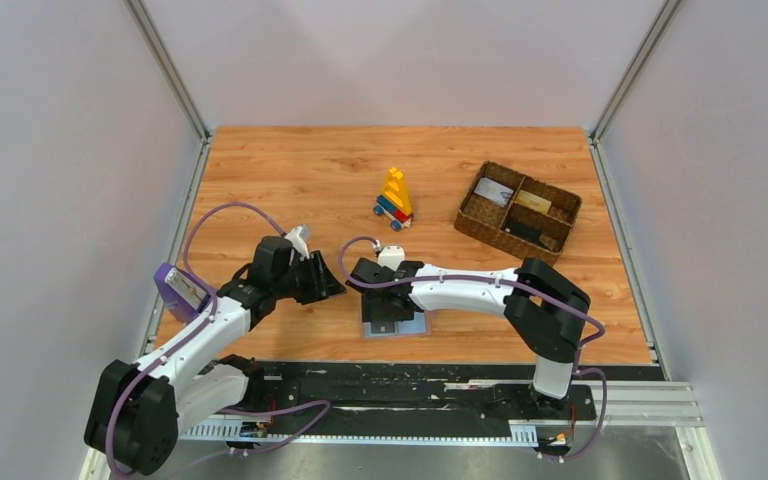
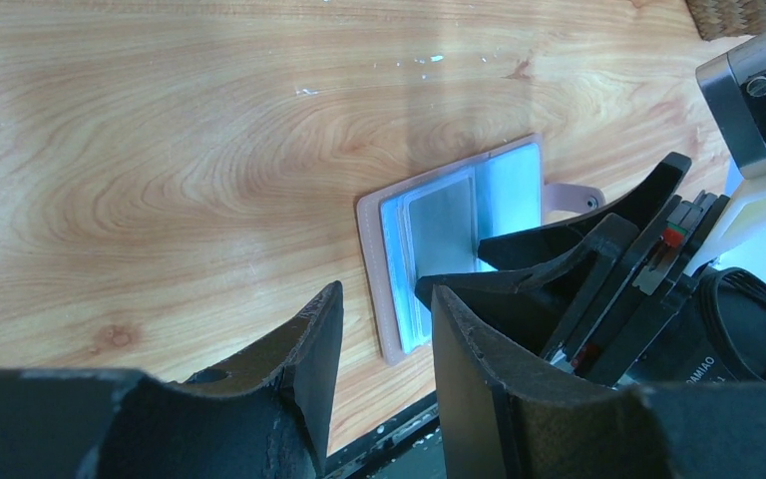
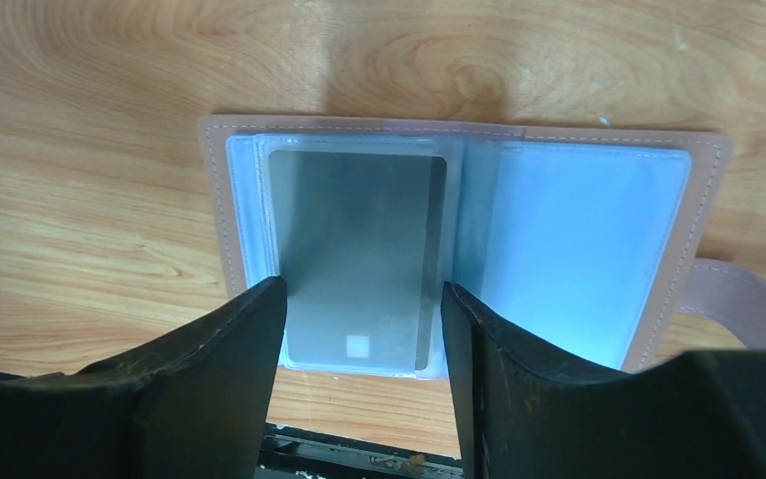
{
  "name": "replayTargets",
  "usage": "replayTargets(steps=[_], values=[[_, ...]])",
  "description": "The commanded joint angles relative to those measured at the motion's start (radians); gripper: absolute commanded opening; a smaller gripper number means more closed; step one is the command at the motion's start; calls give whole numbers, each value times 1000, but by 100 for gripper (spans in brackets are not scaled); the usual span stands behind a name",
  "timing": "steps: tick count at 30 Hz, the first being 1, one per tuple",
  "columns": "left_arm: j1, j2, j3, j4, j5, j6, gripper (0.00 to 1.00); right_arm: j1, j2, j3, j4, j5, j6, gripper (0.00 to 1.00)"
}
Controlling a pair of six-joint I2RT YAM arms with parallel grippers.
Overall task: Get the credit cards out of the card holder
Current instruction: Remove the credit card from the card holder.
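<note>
The card holder (image 3: pixel 578 230) lies open and flat near the table's front edge, with light-blue sleeves and a pinkish border and tab (image 3: pixel 733 289). A grey credit card (image 3: pixel 359 249) sits in its left sleeve. My right gripper (image 3: pixel 364 324) hovers open over it, one finger on each side of that card. In the top view the right gripper (image 1: pixel 385 305) covers most of the holder (image 1: pixel 415 327). My left gripper (image 2: pixel 387 314) is open and empty, just left of the holder (image 2: pixel 449 225), apart from it. The top view shows the left gripper (image 1: pixel 332 283) close to the right one.
A brown woven basket (image 1: pixel 484 230) at the back right holds a greyish-white card (image 1: pixel 494 192), a tan-gold card (image 1: pixel 533 202) and a black card (image 1: pixel 526 231). A yellow block toy on wheels (image 1: pixel 395 197) stands mid-table. The black front rail (image 1: pixel 410 385) runs just below the holder.
</note>
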Motion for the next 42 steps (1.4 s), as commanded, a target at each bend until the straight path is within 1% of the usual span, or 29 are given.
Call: replayTargets(steps=[1,5,23,29,32,36,40,42], values=[[1,-18,4,4,-8,10,47,7,-53,32,-30,32,11,61],[2,-19,1,8,-8,7,47,7,-55,30,-30,33,13,63],[1,-15,-4,14,-1,6,47,18,34,39,-37,13,14,64],[1,-12,-6,20,4,7,47,18,18,32,-37,27,14,55],[-1,10,-6,41,36,17,47,16,-9,16,-18,39,7,50],[-1,55,1,65,85,24,46,15,-36,-14,22,44,-1,48],[-1,90,2,95,121,16,45,5,-43,-27,32,41,-8,48],[-1,99,6,97,123,16,45,4,-49,-26,32,41,-11,54]])
